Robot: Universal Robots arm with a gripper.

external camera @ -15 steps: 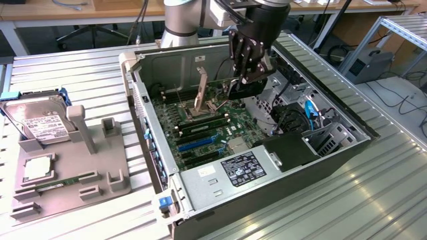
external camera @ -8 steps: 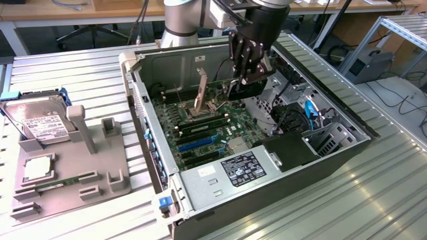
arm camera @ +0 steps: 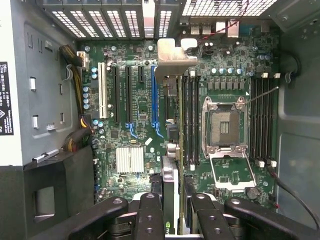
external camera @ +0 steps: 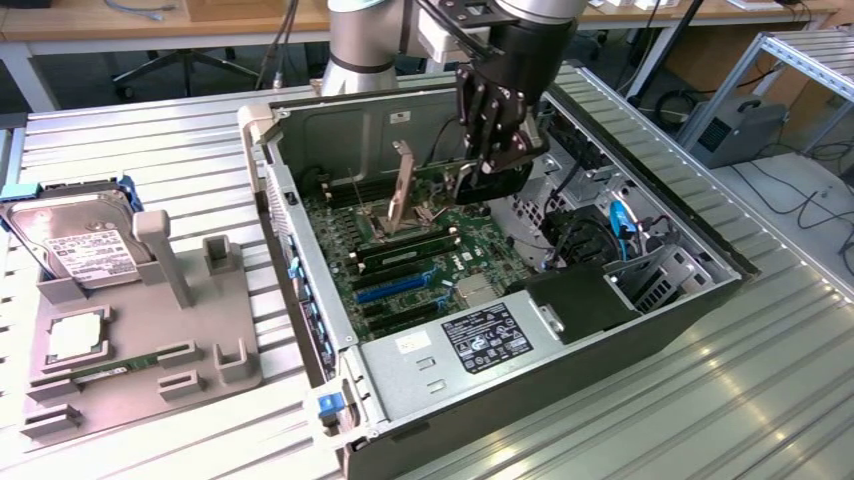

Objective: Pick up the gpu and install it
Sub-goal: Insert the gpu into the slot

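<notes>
1. As the fingers (arm camera: 150, 215) clamp the gpu (arm camera: 170, 175) edge-on, I see it upright inside the case (external camera: 287, 215), above the motherboard slots (arm camera: 127, 95).
2. Risk, I judge — its edge lands off the slot line and jams on a neighbouring slot.
3. Its bracket (arm camera: 172, 57) could snag the case's rear wall (arm camera: 90, 20) — twisting the card in the grip.

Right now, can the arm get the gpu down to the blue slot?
Probably yes: the case is open, the fingers hold the gpu over the board, and nothing covers the blue slot.
</notes>
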